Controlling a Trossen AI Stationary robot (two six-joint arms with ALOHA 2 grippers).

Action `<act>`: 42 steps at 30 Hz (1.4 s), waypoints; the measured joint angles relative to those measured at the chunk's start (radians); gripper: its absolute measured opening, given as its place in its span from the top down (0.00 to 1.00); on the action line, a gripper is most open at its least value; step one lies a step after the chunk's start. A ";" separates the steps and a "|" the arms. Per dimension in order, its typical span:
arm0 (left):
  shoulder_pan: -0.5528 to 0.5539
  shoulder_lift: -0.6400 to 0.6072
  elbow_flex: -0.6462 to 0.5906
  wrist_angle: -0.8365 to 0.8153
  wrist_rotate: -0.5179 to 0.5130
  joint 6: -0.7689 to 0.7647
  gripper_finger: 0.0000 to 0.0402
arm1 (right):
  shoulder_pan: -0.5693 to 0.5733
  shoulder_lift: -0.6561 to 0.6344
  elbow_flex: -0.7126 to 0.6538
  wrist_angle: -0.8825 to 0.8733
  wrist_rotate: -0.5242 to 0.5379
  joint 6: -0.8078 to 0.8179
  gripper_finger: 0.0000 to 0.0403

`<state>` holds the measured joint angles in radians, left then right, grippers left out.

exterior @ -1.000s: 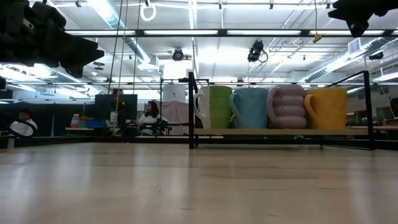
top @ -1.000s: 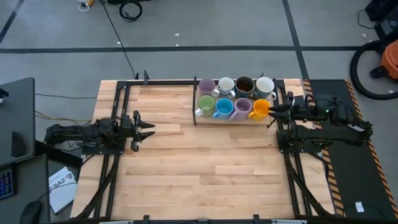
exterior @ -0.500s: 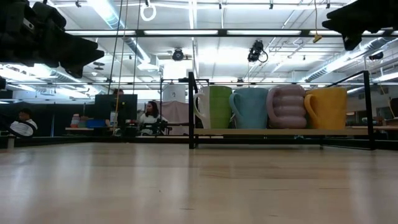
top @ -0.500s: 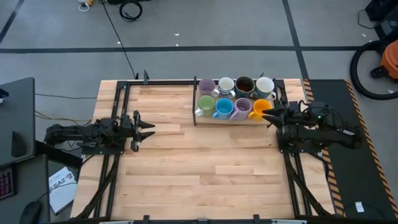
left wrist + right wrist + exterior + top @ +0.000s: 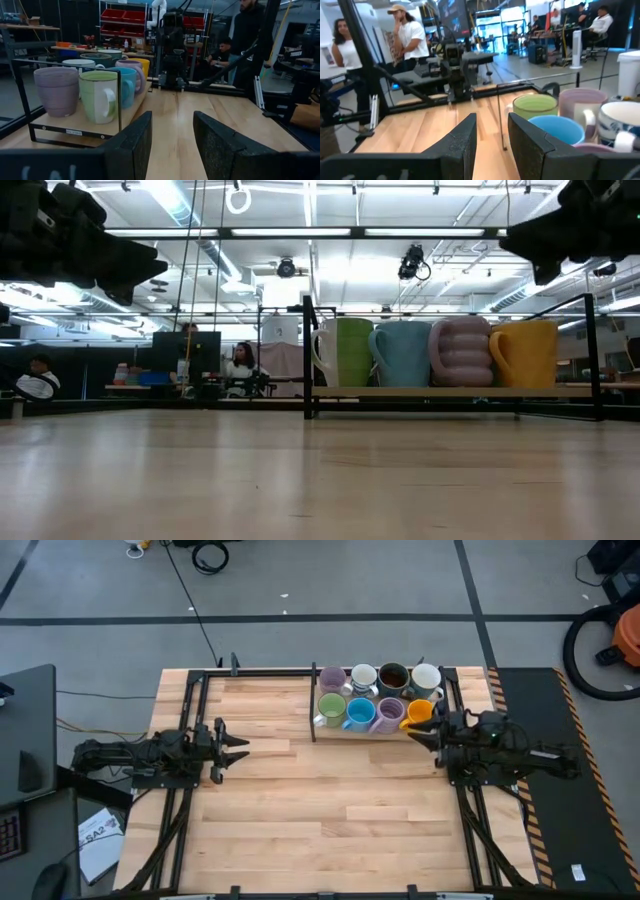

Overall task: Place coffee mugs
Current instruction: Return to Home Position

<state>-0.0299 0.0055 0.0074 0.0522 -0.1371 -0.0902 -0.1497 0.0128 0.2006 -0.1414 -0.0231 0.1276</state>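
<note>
Eight coffee mugs (image 5: 375, 710) in two rows of four on black-framed shelf (image 5: 314, 703) at far side of table (image 5: 300, 800), right of centre; back row, left to right: lilac mug (image 5: 332, 678), first white mug (image 5: 363, 676), dark grey-brown mug (image 5: 393, 675), second white mug (image 5: 426, 677); front row: green mug (image 5: 332, 707), blue mug (image 5: 360, 713), ribbed lavender mug (image 5: 388, 714), orange mug (image 5: 419, 712). Left gripper (image 5: 240, 748) at table's left side, well apart from shelf, fingers spread, holding nothing; right gripper (image 5: 418, 736) just beside orange mug on shelf's near side, fingers likewise spread and empty.
</note>
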 joint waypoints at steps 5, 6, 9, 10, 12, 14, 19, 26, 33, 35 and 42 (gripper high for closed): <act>0.000 0.000 0.000 0.000 0.000 0.001 0.63 | 0.000 0.000 -0.035 0.008 -0.019 0.000 0.71; 0.000 0.000 0.000 0.000 0.000 0.004 0.63 | 0.000 0.000 -0.045 0.010 -0.020 -0.004 0.71; 0.000 0.000 0.000 0.000 0.000 0.009 0.63 | 0.000 0.000 -0.083 0.030 -0.023 -0.024 0.71; 0.000 0.000 0.000 0.000 0.000 0.009 0.63 | 0.000 0.000 -0.096 0.044 -0.022 -0.026 0.71; 0.000 0.000 0.000 0.001 0.000 0.009 0.63 | 0.000 0.000 -0.122 0.079 -0.023 -0.027 0.71; 0.000 0.000 0.000 0.001 0.000 0.008 0.63 | 0.000 0.000 -0.146 0.099 -0.023 -0.039 0.71; 0.000 0.000 0.000 0.002 0.000 0.008 0.63 | 0.000 0.002 -0.178 0.122 -0.021 -0.079 0.71; 0.000 0.000 -0.001 0.002 0.000 0.008 0.63 | 0.000 0.001 -0.181 0.130 -0.015 -0.066 0.71; 0.000 0.000 -0.001 0.002 0.000 -0.003 0.62 | 0.000 0.001 -0.181 0.130 -0.014 -0.053 0.71; 0.000 0.000 -0.001 0.003 0.000 -0.003 0.63 | 0.000 0.001 -0.181 0.130 -0.014 -0.053 0.71; 0.000 0.000 -0.001 0.003 0.000 -0.002 0.63 | 0.000 0.001 -0.181 0.130 -0.013 -0.052 0.71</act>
<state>-0.0300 0.0059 0.0067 0.0547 -0.1371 -0.0926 -0.1499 0.0139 0.0193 -0.0113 -0.0364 0.0752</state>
